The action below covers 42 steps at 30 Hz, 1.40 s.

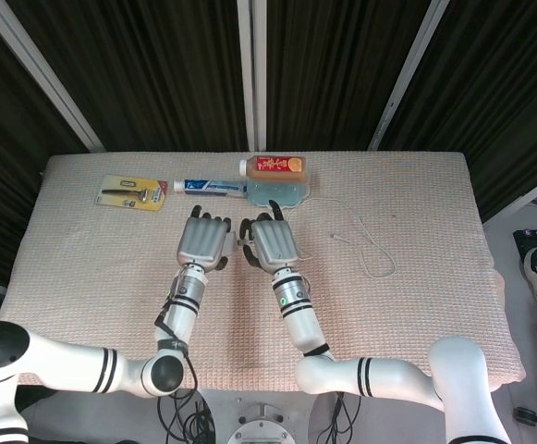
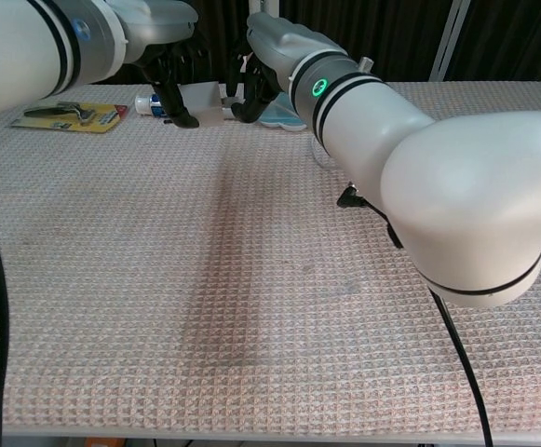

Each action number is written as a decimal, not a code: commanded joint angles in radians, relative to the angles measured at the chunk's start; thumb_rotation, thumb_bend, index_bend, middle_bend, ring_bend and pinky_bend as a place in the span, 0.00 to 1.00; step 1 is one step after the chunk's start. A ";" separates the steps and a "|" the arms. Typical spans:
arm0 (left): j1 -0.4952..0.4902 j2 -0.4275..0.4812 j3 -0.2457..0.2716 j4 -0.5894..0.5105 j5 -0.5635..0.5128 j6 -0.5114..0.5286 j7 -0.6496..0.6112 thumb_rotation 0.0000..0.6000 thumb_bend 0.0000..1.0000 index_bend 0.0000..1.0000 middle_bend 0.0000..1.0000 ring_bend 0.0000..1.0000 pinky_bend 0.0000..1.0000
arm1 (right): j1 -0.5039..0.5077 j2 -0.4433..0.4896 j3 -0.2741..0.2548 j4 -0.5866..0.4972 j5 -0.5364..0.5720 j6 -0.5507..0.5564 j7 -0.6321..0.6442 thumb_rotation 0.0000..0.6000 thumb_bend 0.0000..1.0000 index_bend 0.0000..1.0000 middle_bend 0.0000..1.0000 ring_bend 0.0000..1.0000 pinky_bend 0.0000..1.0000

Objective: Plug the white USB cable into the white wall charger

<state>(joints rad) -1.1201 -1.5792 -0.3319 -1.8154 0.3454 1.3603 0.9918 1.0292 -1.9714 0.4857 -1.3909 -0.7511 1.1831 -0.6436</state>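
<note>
My left hand [image 1: 203, 242] holds the white wall charger [image 2: 205, 96] well above the table mat; in the head view the hand hides the charger. My right hand [image 1: 273, 243] sits close beside it and pinches the plug end of the white USB cable [image 1: 372, 242]. In the chest view the fingers of my left hand [image 2: 169, 82] and right hand [image 2: 268, 51] stand apart with the charger between them. The plug tip is too small to tell whether it touches the charger. The cable trails right in a loop across the mat.
Along the far edge lie a yellow razor pack [image 1: 131, 192], a toothpaste tube [image 1: 210, 186], a red-labelled bottle [image 1: 274, 166] and a pale blue pouch [image 1: 279, 192] just beyond my hands. The beige woven mat [image 1: 416, 314] covers the table.
</note>
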 commanded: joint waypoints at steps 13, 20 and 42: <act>-0.008 -0.012 -0.004 0.018 -0.011 -0.008 0.001 1.00 0.21 0.49 0.48 0.28 0.14 | 0.010 -0.023 0.002 0.028 0.004 -0.007 0.024 1.00 0.40 0.64 0.53 0.29 0.01; -0.003 -0.008 -0.001 0.018 -0.007 -0.011 -0.006 1.00 0.21 0.49 0.48 0.28 0.14 | 0.003 -0.017 -0.006 0.019 -0.003 -0.008 0.031 1.00 0.30 0.55 0.49 0.28 0.01; 0.127 0.016 0.140 0.109 0.094 -0.205 -0.207 1.00 0.19 0.39 0.41 0.22 0.15 | -0.253 0.334 -0.195 -0.317 -0.156 0.123 0.039 1.00 0.00 0.10 0.30 0.12 0.00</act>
<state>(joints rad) -1.0076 -1.5523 -0.2095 -1.7332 0.4343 1.1813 0.8067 0.8103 -1.6797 0.3202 -1.6748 -0.8825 1.2901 -0.6060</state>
